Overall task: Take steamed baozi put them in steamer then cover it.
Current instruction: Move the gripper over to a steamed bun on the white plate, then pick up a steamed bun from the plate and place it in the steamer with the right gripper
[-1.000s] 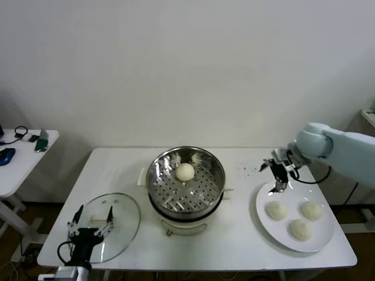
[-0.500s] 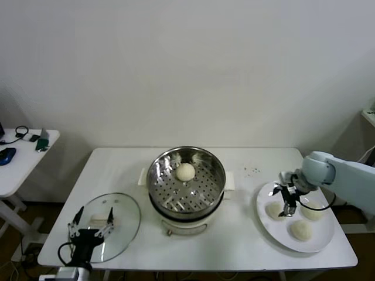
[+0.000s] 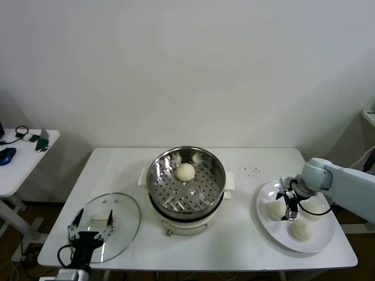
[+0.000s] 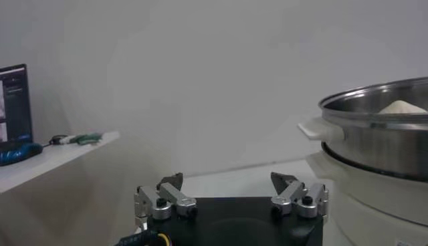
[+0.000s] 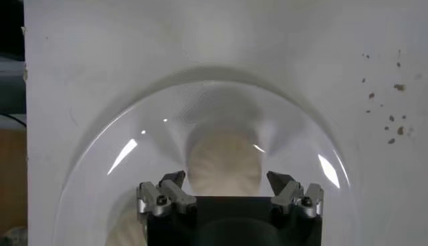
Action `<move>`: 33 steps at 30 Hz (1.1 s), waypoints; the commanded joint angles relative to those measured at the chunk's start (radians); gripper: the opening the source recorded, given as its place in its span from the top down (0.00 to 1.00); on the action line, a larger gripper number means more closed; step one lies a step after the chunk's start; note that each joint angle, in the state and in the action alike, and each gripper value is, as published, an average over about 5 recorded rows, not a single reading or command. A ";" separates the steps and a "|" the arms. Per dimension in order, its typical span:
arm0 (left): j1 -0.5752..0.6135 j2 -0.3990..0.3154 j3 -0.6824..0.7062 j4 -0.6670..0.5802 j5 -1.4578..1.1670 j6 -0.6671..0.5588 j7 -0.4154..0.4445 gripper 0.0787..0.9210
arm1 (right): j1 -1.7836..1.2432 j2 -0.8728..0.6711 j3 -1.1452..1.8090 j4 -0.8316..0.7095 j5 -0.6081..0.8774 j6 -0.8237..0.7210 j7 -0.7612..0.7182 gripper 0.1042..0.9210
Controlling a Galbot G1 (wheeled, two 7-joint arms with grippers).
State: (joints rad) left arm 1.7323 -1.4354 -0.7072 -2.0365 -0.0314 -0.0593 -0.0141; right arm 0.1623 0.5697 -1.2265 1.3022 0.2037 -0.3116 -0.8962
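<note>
One bun (image 3: pixel 185 171) is in the steamer (image 3: pixel 186 181), three more on the plate (image 3: pixel 319 237).
Right hand (image 3: pixel 288 208) hangs spread open right over the plate's left bun (image 3: pixel 274 209), not gripping it. Left hand (image 3: pixel 91 233) sits open by the glass lid (image 3: pixel 120 218) at the table (image 3: pixel 246 246) corner.

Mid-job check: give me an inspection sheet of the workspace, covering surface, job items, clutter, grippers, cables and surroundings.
Surface: white table, dark specks near the right rear.
Job's things: one baozi in the open steamer; three on the plate; glass lid lying front left.
Clutter: nothing seen beyond the specks.
Grippers: right gripper open over a plate baozi; left gripper open, idle at the lid's front edge.
Cables: black ones on both wrists.
Surroundings: white wall; side table left, holding small items.
</note>
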 commanded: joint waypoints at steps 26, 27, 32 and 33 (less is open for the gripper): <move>0.013 -0.002 0.005 -0.007 0.003 -0.007 0.002 0.12 | 0.378 0.032 -0.195 0.026 0.324 -0.047 0.005 0.25; 0.014 -0.002 0.006 -0.008 0.004 -0.007 0.002 0.12 | 0.438 0.051 -0.231 0.028 0.354 -0.047 0.005 0.25; 0.019 -0.002 0.015 -0.015 0.006 -0.008 0.004 0.12 | 0.669 0.157 -0.352 0.033 0.505 -0.047 0.002 0.23; 0.019 -0.001 0.017 -0.016 0.006 -0.009 0.004 0.12 | 0.700 0.180 -0.370 0.034 0.534 -0.048 0.002 0.23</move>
State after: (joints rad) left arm 1.7491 -1.4369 -0.6960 -2.0481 -0.0268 -0.0665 -0.0110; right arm 0.4976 0.6285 -1.4008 1.3248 0.4893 -0.3522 -0.8950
